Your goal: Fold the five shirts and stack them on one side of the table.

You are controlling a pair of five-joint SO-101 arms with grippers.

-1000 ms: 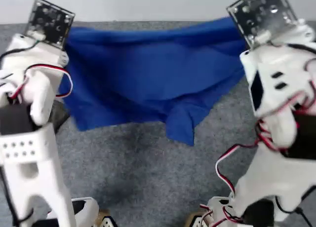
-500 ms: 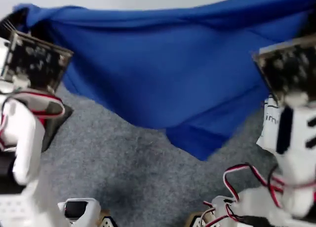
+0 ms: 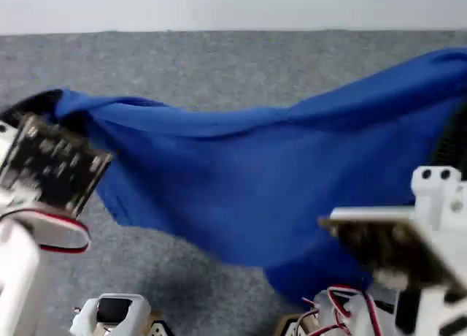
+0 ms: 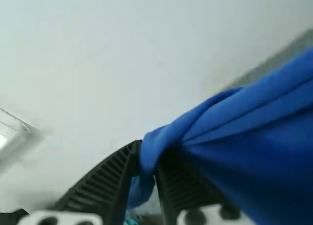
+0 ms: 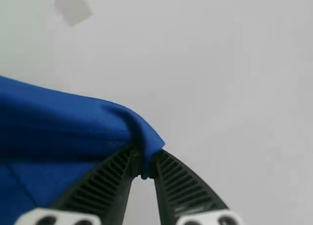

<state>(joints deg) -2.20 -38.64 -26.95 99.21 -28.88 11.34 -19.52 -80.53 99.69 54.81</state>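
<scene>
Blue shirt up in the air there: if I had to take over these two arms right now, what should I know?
Left gripper: shut on one bunched edge of the blue shirt.
Right gripper: shut on another edge.
The shirt hangs spread between them over the grey table.
Done: shirt picked up.
Left: lay it down, fold it, stack it at one side.

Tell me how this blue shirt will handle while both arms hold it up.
Likely floppy: the blue shirt sags in folds between its two pinched ends. Probably light: small bunches in the jaws carry it all. It may slip: each grip holds only a narrow fold.
</scene>
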